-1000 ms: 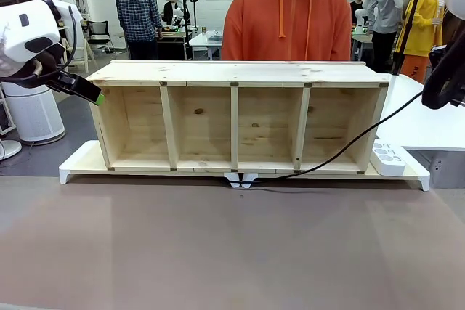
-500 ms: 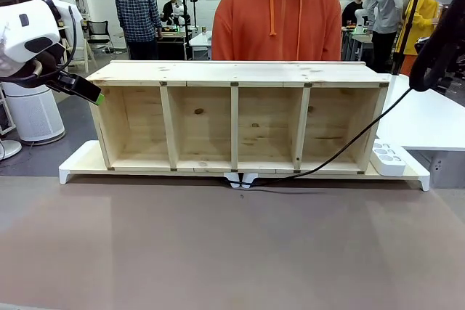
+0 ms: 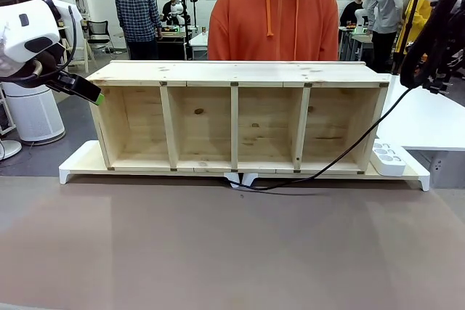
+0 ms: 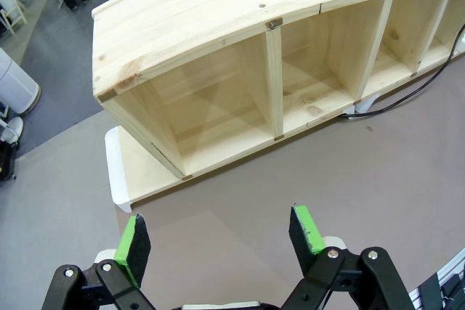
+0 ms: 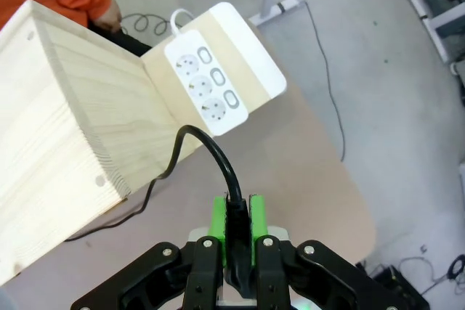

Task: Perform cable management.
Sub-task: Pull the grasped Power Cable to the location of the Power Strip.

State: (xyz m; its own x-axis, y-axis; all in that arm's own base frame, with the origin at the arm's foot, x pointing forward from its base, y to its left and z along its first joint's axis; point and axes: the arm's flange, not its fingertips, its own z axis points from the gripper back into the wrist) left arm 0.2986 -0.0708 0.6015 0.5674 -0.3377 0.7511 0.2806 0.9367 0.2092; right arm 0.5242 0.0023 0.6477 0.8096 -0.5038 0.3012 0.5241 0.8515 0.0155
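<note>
The thin black power cable (image 3: pixel 341 156) runs in a long slanted line from the upper right of the front view down to the brown table (image 3: pixel 218 252), where it makes a shallow curve just in front of the middle of the long light wooden shelf with four open compartments (image 3: pixel 236 117). Its low end lies near a small white part (image 3: pixel 241 178) under the shelf's front edge; what that part is I cannot tell. In the right wrist view the cable (image 5: pixel 211 154) rises from between the green pads, bends over and goes down beside the end wall of the shelf (image 5: pixel 65 150).

The right gripper (image 5: pixel 237 224) is pressed together on this cable, pinching it between its two fingers, and it is held high, beside the right end of the shelf (image 3: pixel 419 70).

The white power strip with three sockets (image 5: pixel 211 85) lies on the flat light wooden base board (image 3: pixel 80 161) under the shelf, just beside the shelf's right end.

The left gripper (image 4: pixel 221 234) has its fingers spread apart with nothing between them. It hangs near the left end of the shelf, above the table.

A person in an orange hooded sweater (image 3: pixel 272 16) stands behind the shelf.
</note>
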